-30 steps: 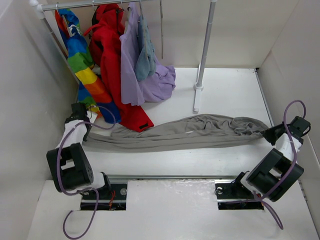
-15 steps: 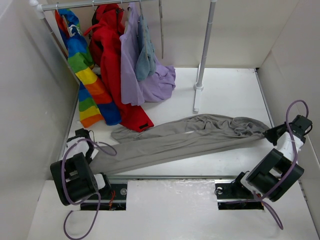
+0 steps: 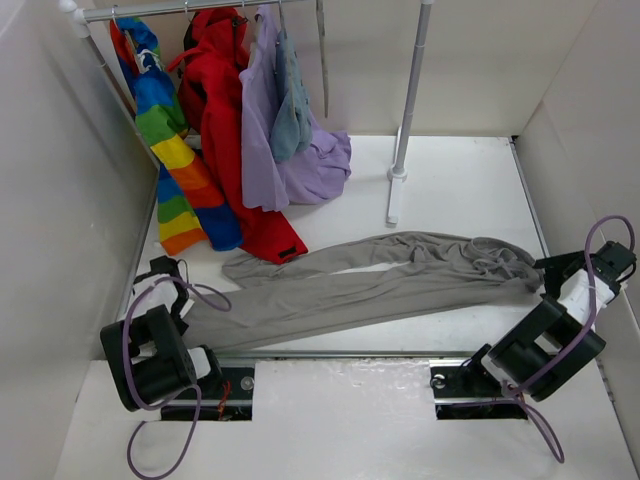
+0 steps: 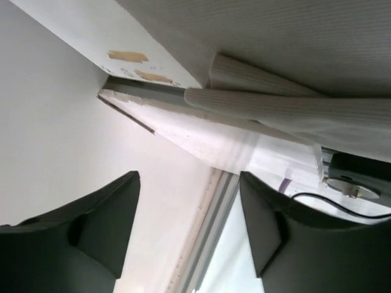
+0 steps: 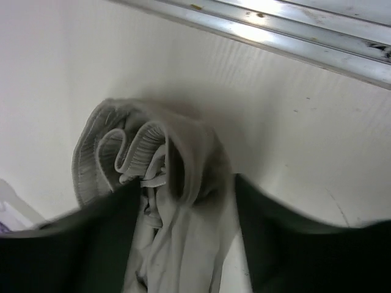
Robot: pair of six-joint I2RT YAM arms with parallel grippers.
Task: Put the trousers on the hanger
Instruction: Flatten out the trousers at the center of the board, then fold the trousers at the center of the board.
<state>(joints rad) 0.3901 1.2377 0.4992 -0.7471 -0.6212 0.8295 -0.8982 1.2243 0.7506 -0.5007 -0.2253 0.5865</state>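
The taupe trousers lie stretched out flat across the table, leg ends at the left, gathered waist at the right. My left gripper sits by the left wall just beyond the leg ends; in the left wrist view it is open and empty, with the trouser legs ahead of it. My right gripper is at the waist end. In the right wrist view it is open, its jaws spread on either side of loose waist fabric. The slim grey hanger hangs edge-on from the rail at the back.
A rainbow garment, red coat, lilac garment and small blue-grey garment hang from the back-left rail. A pale upright pole stands behind the trousers. White walls close both sides; a metal strip runs along the near edge.
The left arm dragged the leg ends toward the near edge, then both grippers opened and let go. The trousers now lie slack, and the right gripper has backed off slightly to the right.
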